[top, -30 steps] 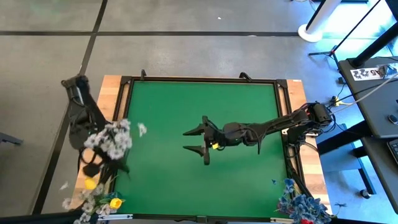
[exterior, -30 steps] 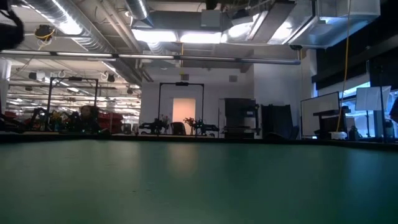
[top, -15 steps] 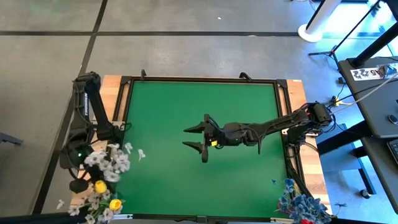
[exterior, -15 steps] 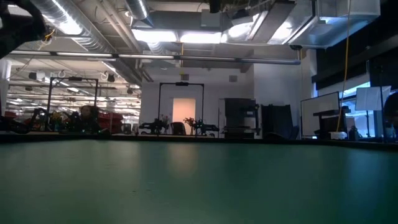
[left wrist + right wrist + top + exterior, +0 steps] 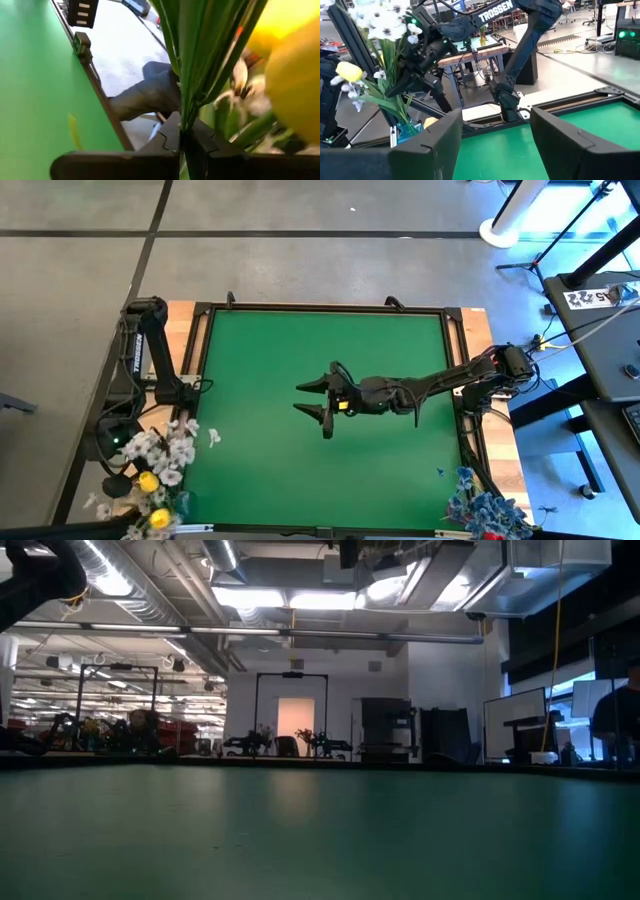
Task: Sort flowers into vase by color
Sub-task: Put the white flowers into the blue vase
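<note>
A: What does the place look like?

B: A big hall with pipes and strip lights under the ceiling, desks and stands far behind. In front lies a green table [image 5: 300, 360] in a dark frame, with wooden strips along its left and right sides.

A: Where are the flowers?

B: One bunch of white blossoms [image 5: 165, 448] and yellow tulips [image 5: 148, 481] sits at the near left corner, just off the green surface. The right wrist view shows the same bunch standing upright there, white blossoms [image 5: 384, 19] on top and green stems [image 5: 395, 100] running down. A second bunch, pale blue sprays [image 5: 487, 510], stands at the near right corner, with a little red beside it.

A: And the left gripper?

B: The left gripper [image 5: 184, 140] is down at that near left corner. Its fingers are pressed together around the green stems [image 5: 200, 60] of the bunch, with a yellow tulip [image 5: 292, 85] very close to its camera.

A: The right one?

B: The right gripper [image 5: 312, 399] hangs over the middle of the table, pointing left, its fingers [image 5: 427, 145] spread apart with nothing between them.
</note>
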